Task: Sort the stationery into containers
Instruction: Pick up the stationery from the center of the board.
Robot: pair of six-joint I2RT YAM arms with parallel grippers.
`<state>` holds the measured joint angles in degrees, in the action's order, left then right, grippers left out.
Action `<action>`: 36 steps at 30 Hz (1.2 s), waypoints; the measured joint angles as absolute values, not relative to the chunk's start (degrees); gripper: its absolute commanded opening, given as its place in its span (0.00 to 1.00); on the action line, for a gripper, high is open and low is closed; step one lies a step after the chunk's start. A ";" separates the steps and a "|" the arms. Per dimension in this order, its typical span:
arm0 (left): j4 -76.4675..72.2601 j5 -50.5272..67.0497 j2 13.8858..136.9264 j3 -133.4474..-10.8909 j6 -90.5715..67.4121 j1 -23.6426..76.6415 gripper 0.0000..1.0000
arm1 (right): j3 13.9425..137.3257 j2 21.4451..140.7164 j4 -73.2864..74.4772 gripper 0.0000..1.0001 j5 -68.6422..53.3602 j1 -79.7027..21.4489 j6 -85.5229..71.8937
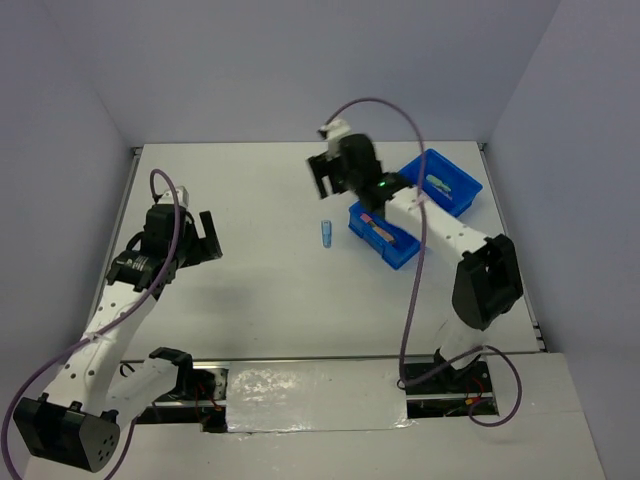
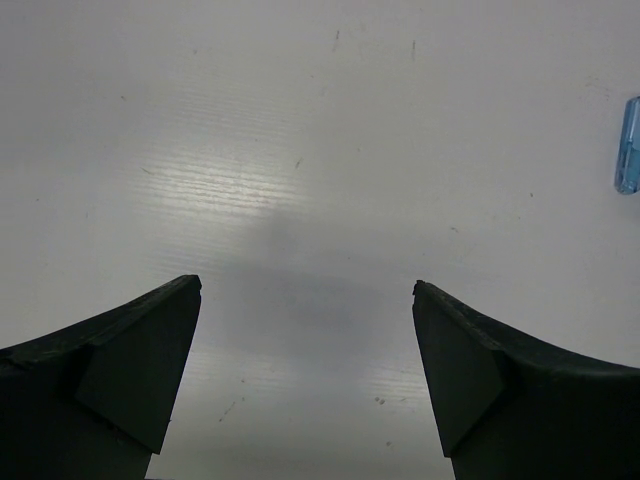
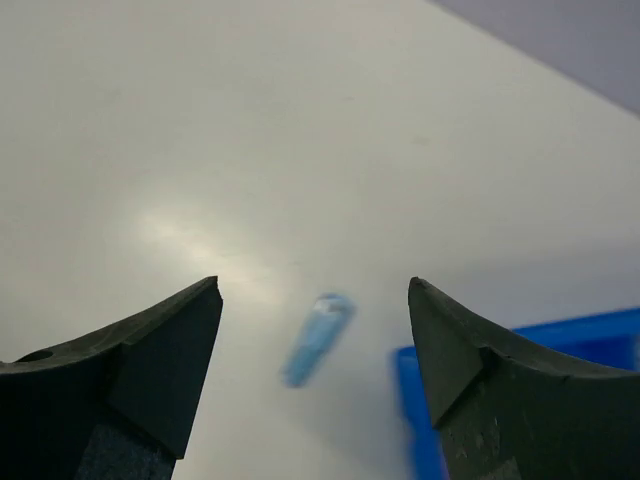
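A light blue pen (image 1: 326, 234) lies alone on the white table, just left of the blue tray (image 1: 398, 254). It shows blurred between my right fingers in the right wrist view (image 3: 316, 338), and at the right edge of the left wrist view (image 2: 628, 146). The tray holds a pink pen (image 1: 378, 226) near its front and a pale one (image 1: 438, 183) at the back. My right arm crosses over its middle. My right gripper (image 1: 326, 178) is open and empty, above and beyond the light blue pen. My left gripper (image 1: 208, 240) is open and empty at the left.
The tray's near corner (image 3: 406, 400) shows beside my right finger in the right wrist view. Grey walls close the table at the back and both sides. The right arm's purple cable (image 1: 412, 290) loops over the tray side.
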<state>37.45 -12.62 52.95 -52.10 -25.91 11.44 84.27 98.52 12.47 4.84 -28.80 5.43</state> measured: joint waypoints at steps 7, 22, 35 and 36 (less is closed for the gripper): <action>37.52 -14.41 52.60 -52.10 -26.17 11.16 0.99 | 85.71 107.87 13.76 0.82 17.50 -44.86 -10.79; 37.54 -14.72 52.18 -52.10 -27.03 11.16 0.99 | 82.48 116.51 18.06 0.81 22.35 -39.94 -22.20; 37.52 -14.66 52.18 -52.10 -27.00 11.16 0.99 | 85.03 121.05 18.48 0.18 17.52 -38.76 -22.22; 37.52 -14.66 52.18 -52.10 -26.98 11.16 0.99 | 85.19 121.10 18.52 0.00 16.99 -38.65 -21.96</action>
